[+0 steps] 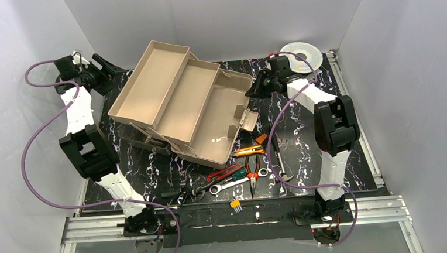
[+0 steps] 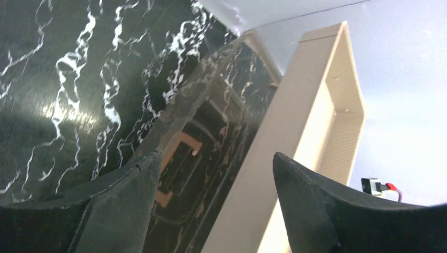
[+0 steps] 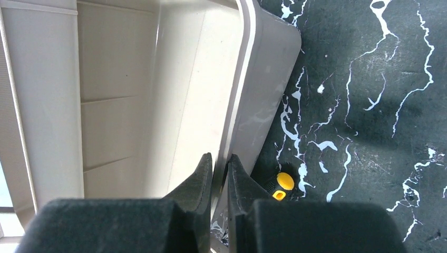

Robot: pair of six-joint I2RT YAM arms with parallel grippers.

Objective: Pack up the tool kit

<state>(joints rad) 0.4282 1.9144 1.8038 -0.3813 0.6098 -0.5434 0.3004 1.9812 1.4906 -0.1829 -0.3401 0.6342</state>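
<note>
Nearest, the hand tools (image 1: 227,174) are lying loose on the tabletop (image 1: 305,151) just in front of the toolbox (image 1: 209,124), none of them packed yet. The toolbox is sitting open, its fold-out trays (image 1: 160,89) spreading out to its far left. At its right wall the right pincer (image 3: 219,174) is pinching the rim, jaws almost together. Pulling from there is risking dragging or tipping the whole box onto the tools in front. Beyond the trays' far-left corner the left pincer (image 2: 214,158) is gaping wide, holding nothing. Swinging inward, it is risking knocking the trays askew.
</note>
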